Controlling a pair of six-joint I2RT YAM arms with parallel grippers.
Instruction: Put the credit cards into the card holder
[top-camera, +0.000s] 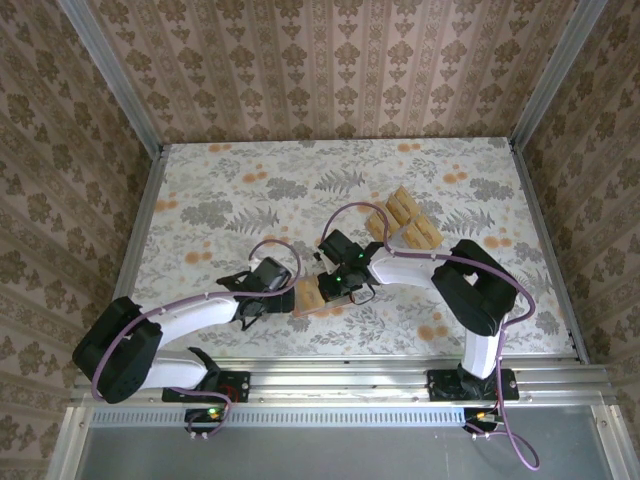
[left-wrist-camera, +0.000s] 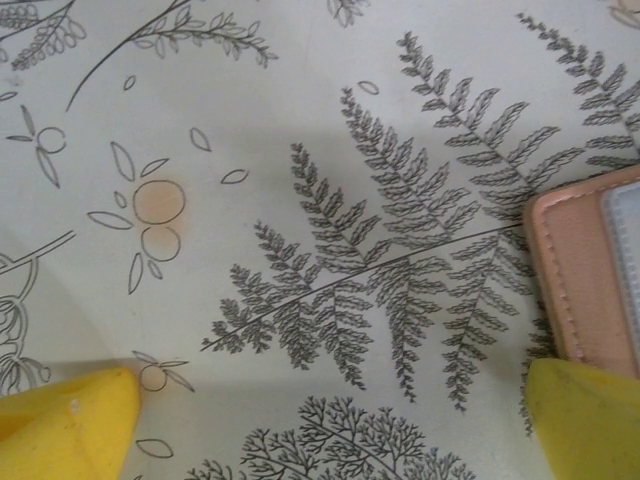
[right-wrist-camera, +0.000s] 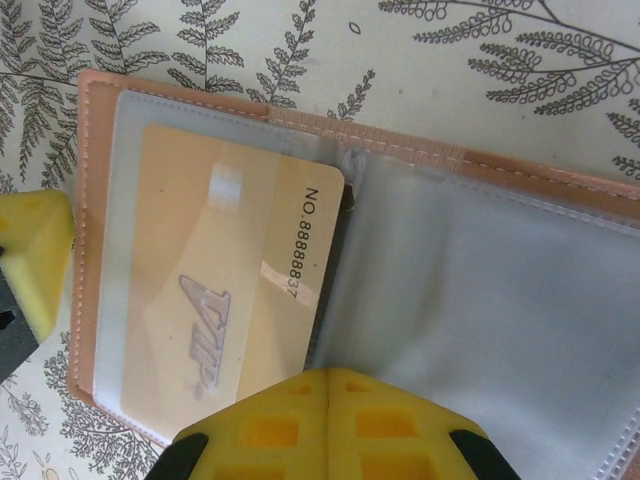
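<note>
The reddish-brown card holder lies open on the table, its clear sleeves facing up. One golden credit card printed "VIP" sits in its left sleeve, its right edge at the fold. My right gripper is shut, with its tips low over the holder's fold and the card's corner and something thin between them. My left gripper is open over bare tablecloth, and the holder's edge lies just beyond its right finger. Several loose credit cards lie further back on the right. Between both grippers sits the holder.
A fern-and-flower patterned cloth covers the table. Metal rails and papered walls close it in on three sides. A yellow finger of the left gripper stands beside the holder's left edge.
</note>
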